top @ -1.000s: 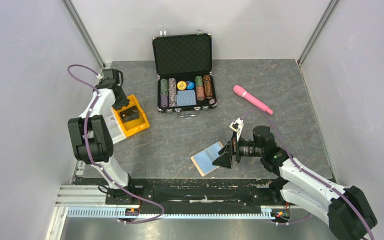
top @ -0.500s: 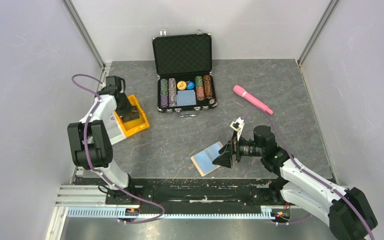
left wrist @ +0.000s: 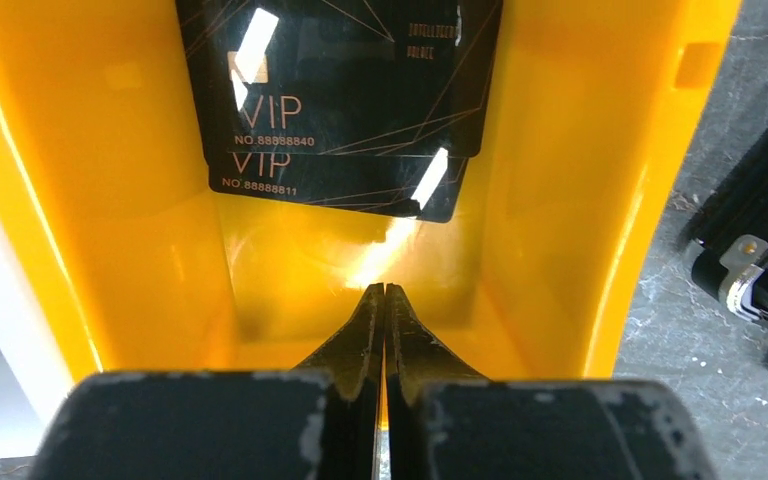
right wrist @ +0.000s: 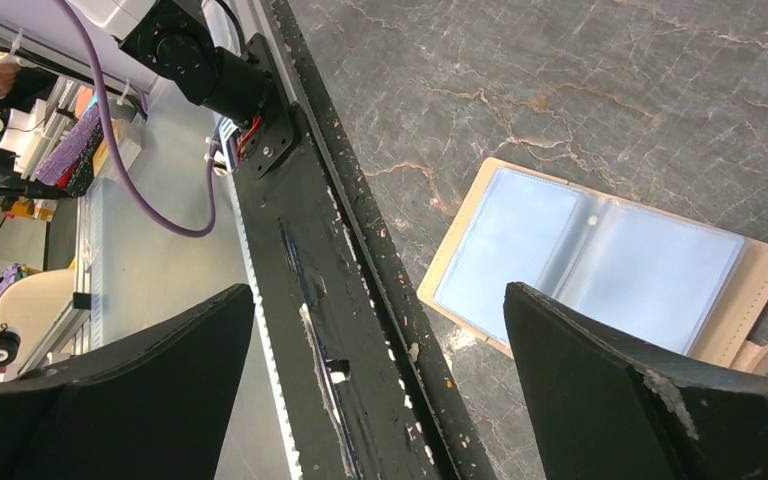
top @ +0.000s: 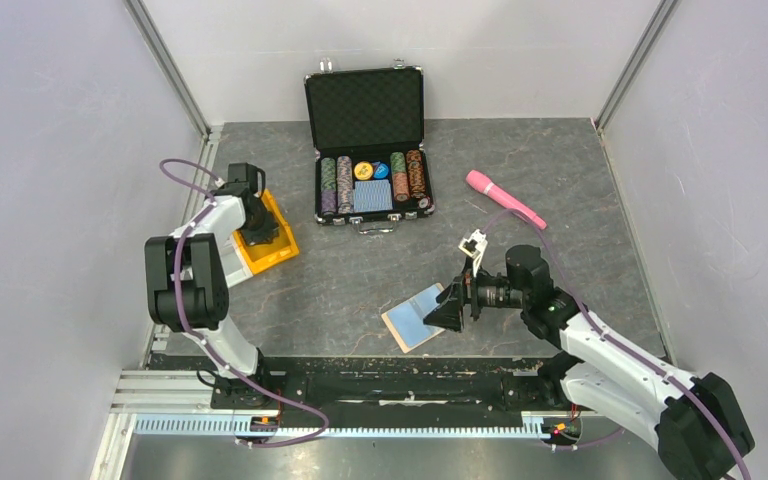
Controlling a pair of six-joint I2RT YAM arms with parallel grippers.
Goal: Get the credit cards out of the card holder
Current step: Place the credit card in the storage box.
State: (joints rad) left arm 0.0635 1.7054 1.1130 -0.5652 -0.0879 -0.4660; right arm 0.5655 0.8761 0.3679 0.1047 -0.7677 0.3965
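The tan card holder [top: 415, 316] lies open and flat near the table's front edge, its blue-grey panels up. It also shows in the right wrist view [right wrist: 600, 262]; no card shows in its pockets. My right gripper [top: 449, 310] is open and empty, just right of the holder; in the right wrist view [right wrist: 380, 292] it hovers over the front rail. Two black VIP cards [left wrist: 345, 85] lie overlapped in a yellow bin [left wrist: 580, 200]. My left gripper [left wrist: 384, 292] is shut and empty, its tips low inside the bin [top: 282, 245], short of the cards.
An open black poker-chip case [top: 368, 150] stands at the back centre. A pink cylindrical object [top: 505, 198] lies at the right back. The black front rail [right wrist: 330, 300] runs beside the card holder. Grey walls close in both sides.
My left arm's wrist has shifted right and nearer over the yellow bin, with the gripper staying in the bin. My right gripper has stayed put beside the card holder.
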